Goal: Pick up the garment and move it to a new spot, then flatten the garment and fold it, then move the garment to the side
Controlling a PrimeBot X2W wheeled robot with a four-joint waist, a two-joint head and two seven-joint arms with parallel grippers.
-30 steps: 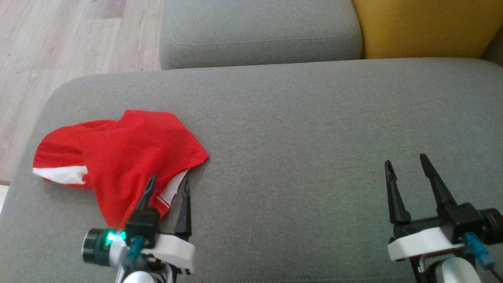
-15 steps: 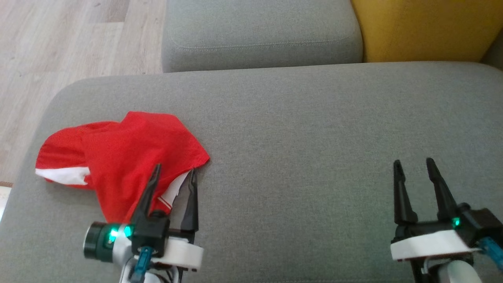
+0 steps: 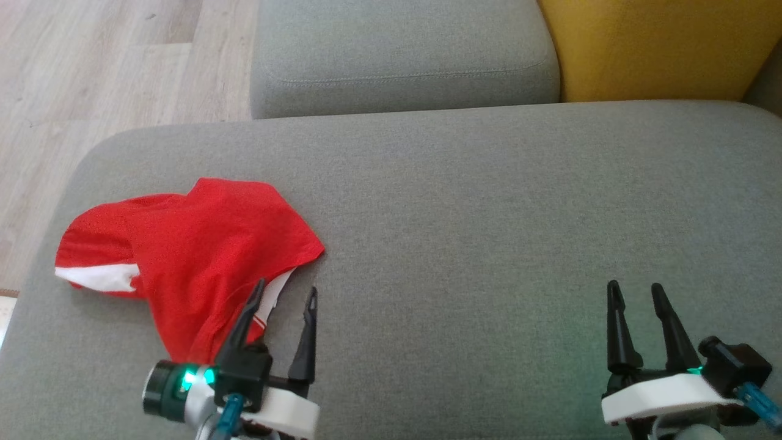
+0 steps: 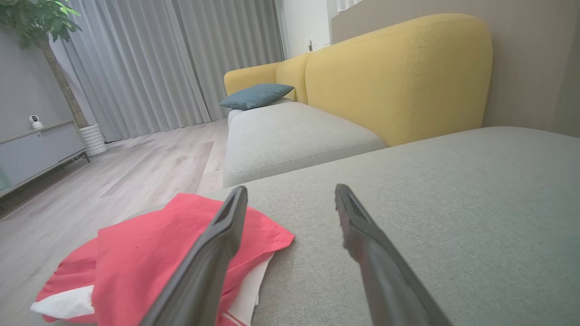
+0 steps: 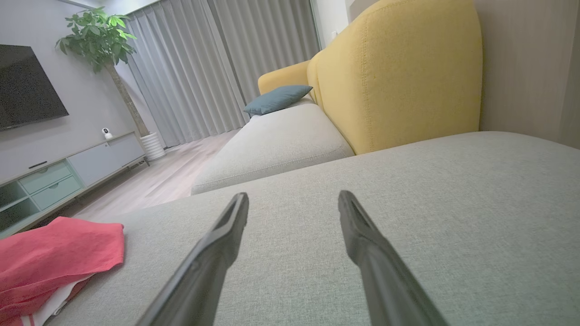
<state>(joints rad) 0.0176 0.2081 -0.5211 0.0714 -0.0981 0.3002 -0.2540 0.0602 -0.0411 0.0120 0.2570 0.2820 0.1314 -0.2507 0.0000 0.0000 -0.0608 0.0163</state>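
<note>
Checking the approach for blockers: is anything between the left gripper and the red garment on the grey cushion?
Nothing visible does. The open left gripper is at the near edge of the garment, one finger overlapping the red cloth in the head view, with grey cushion beside it.

A yellow upholstered sofa back (image 4: 398,77) rises behind grey fabric seat cushions (image 3: 489,214), a teal pillow (image 4: 256,95) at its far end, with pale wood-plank floor (image 3: 91,73), grey pleated curtains (image 5: 204,68) and a leafy potted tree (image 5: 97,31) beyond it.
</note>
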